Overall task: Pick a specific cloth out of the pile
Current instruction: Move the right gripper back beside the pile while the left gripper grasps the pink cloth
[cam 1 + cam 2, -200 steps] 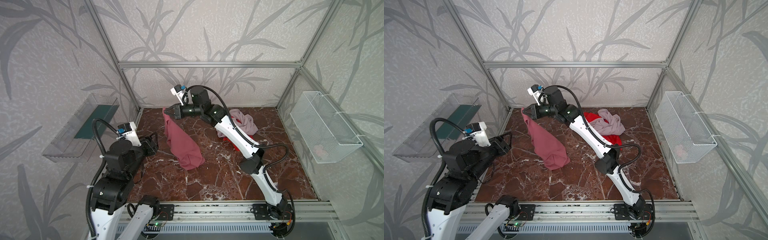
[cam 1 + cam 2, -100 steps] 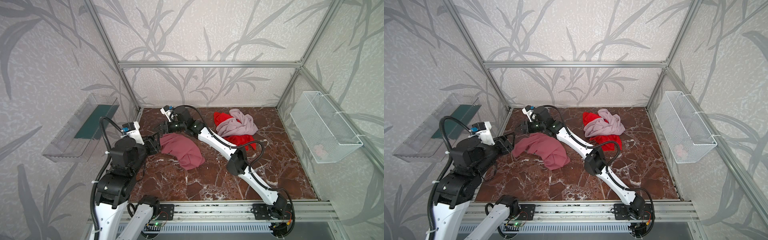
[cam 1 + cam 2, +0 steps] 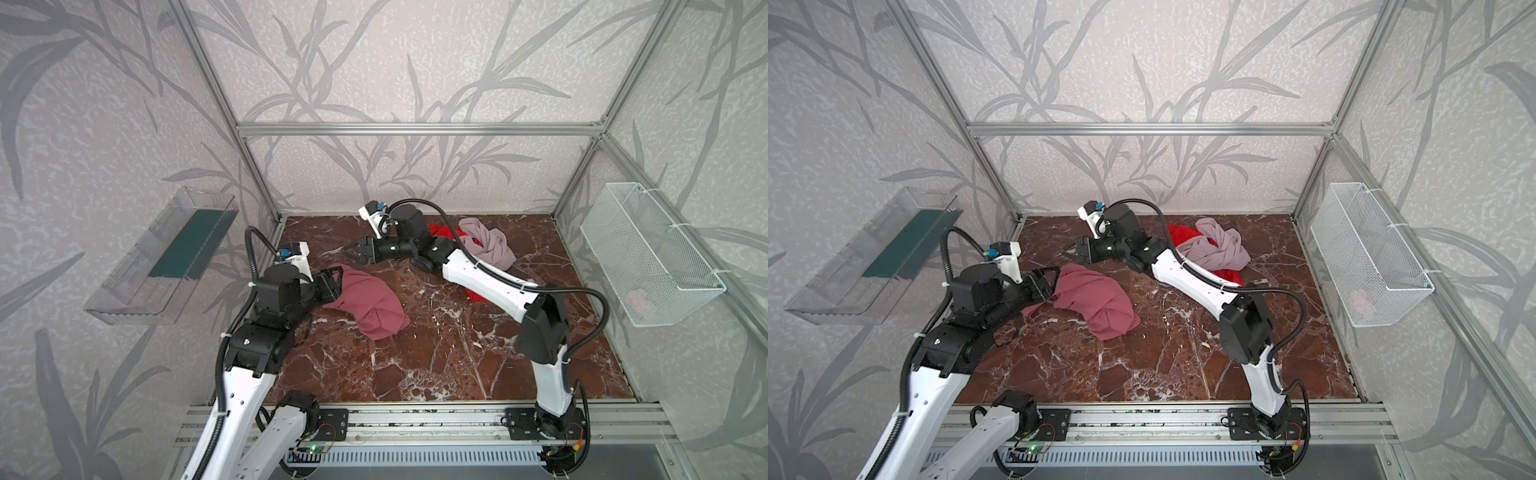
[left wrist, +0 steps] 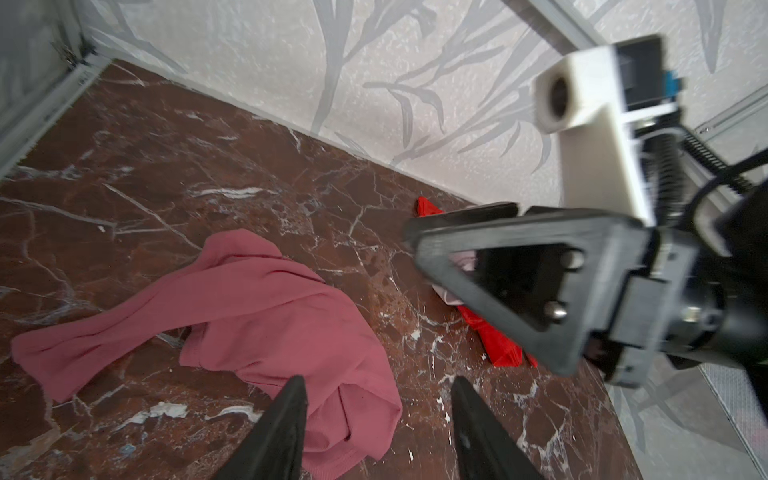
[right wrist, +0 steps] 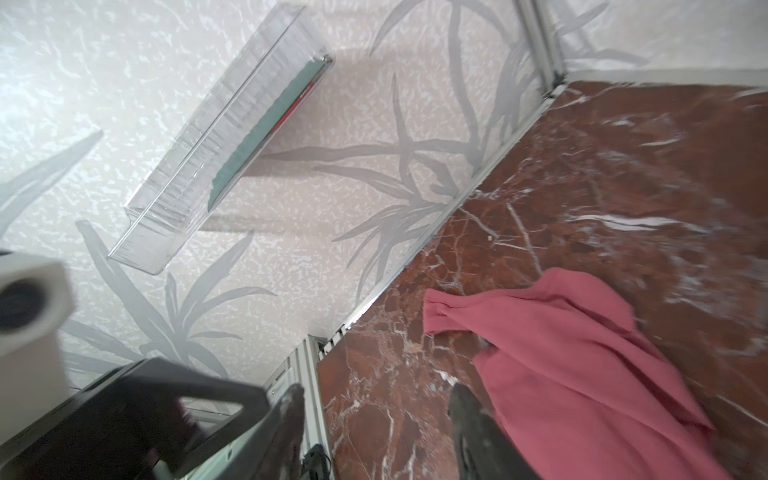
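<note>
The cloth (image 3: 368, 301) lies rumpled, apart from the pile (image 3: 478, 245). Both wrist views show parted, empty jaws on the left gripper (image 4: 376, 419) and right gripper (image 5: 376, 415); top views hide this.

Left arm rises from the near-left base, elbow bent, forearm reaching right and slightly far. Left gripper (image 3: 337, 279) sits well above the table; jaws parted in the left wrist view (image 4: 376, 409), nothing between them.

Right arm rises from the near-right base, folds at the elbow, and its white forearm runs far-left across the middle. Right gripper (image 3: 1070, 250) points left, roughly level, above the floor; jaws parted and empty in the right wrist view (image 5: 376, 409).
</note>
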Motion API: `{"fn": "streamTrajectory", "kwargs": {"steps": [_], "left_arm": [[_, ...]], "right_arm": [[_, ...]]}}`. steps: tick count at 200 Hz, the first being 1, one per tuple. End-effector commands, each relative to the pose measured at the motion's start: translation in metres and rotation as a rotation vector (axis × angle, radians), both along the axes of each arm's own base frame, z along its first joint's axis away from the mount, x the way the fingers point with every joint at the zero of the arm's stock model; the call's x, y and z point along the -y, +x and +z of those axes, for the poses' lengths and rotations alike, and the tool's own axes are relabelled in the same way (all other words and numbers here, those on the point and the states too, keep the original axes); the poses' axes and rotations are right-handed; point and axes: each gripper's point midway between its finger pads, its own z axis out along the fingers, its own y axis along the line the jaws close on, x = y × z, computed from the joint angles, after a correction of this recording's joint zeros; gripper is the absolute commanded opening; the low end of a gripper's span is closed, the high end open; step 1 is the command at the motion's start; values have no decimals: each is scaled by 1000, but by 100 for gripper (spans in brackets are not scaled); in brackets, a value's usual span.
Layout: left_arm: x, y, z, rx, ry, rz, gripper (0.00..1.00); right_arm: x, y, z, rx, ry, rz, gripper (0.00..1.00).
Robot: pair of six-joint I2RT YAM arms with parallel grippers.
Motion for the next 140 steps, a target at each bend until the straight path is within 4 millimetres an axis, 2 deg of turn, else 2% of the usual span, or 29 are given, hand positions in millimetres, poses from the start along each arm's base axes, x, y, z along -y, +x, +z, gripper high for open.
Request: {"fn": "streamTrajectory", "kwargs": {"steps": [1, 17, 19, 21, 25, 49, 73, 116, 140], "left_arm": [[19, 7, -17, -7, 5, -47, 54], [37, 11, -38, -48, 43, -95, 52], [39, 12, -40, -53, 50, -104, 51], [42, 12, -44, -62, 58, -113, 51], [48, 12, -49, -76, 74, -132, 50], [84, 10, -77, -137, 155, -221, 49], [115, 6, -102, -166, 150, -272, 48], [171, -7, -143, -243, 175, -386, 43], [192, -15, -171, -337, 243, -434, 37]], "right_arm": [[50, 21, 13, 35, 64, -119, 56], [87, 20, -3, 3, 25, -173, 55], [90, 21, -12, -9, 11, -180, 54], [97, 19, -3, 5, 21, -191, 54], [107, 17, -5, 5, 15, -208, 54], [162, 7, -27, -9, -76, -305, 55], [206, -9, -46, -6, -197, -377, 54], [252, -33, -80, -60, -268, -442, 53], [268, -34, -85, -111, -211, -469, 52]]}}
